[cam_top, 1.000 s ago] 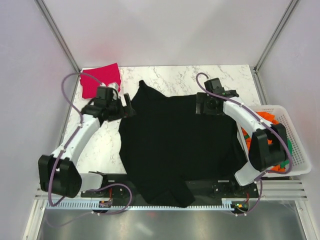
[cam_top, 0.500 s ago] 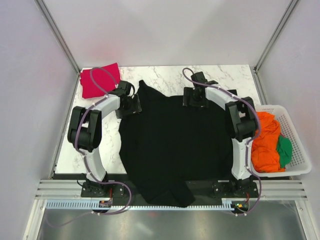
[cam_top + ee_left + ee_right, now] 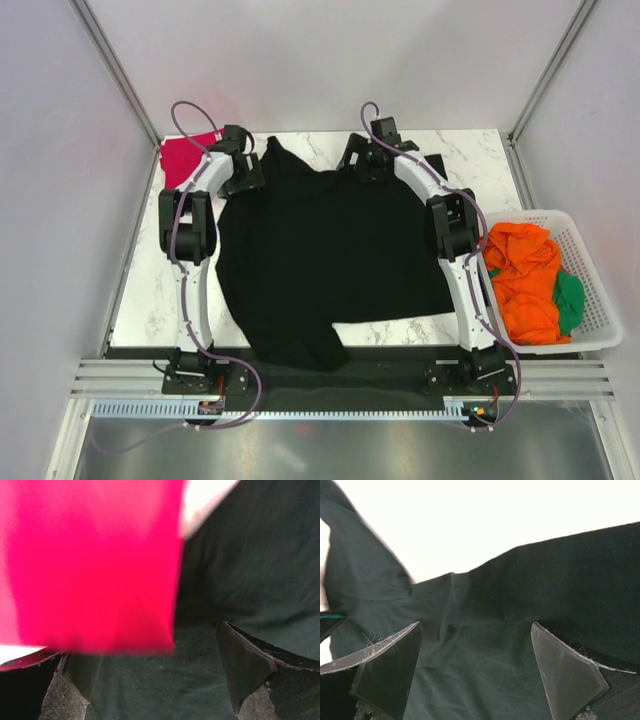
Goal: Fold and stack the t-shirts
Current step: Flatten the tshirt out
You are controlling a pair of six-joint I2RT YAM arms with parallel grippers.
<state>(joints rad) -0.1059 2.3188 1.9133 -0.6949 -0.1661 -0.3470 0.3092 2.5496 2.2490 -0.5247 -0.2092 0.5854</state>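
Observation:
A large black t-shirt (image 3: 320, 250) lies spread over the middle of the marble table (image 3: 470, 150). One corner of it reaches the near edge. My left gripper (image 3: 247, 178) hangs open over its far left shoulder, with black cloth (image 3: 240, 580) under the spread fingers (image 3: 250, 670). A blurred red t-shirt (image 3: 90, 565) fills that view's upper left. It lies folded at the far left corner (image 3: 183, 160). My right gripper (image 3: 362, 167) stands open over the far side edge (image 3: 520, 595), holding nothing. Orange (image 3: 520, 280) and green (image 3: 570, 300) t-shirts lie in the basket.
The white plastic basket (image 3: 590, 340) stands at the right edge of the table. Both arms stretch far forward along the sides of the black shirt. Grey walls and metal posts close in the back and sides. A bare marble strip (image 3: 400, 330) shows near the front right.
Both arms have reached out toward the far edge. The black shirt has shifted away from the near edge, uncovering table at the front right. The red shirt is now partly behind the left arm.

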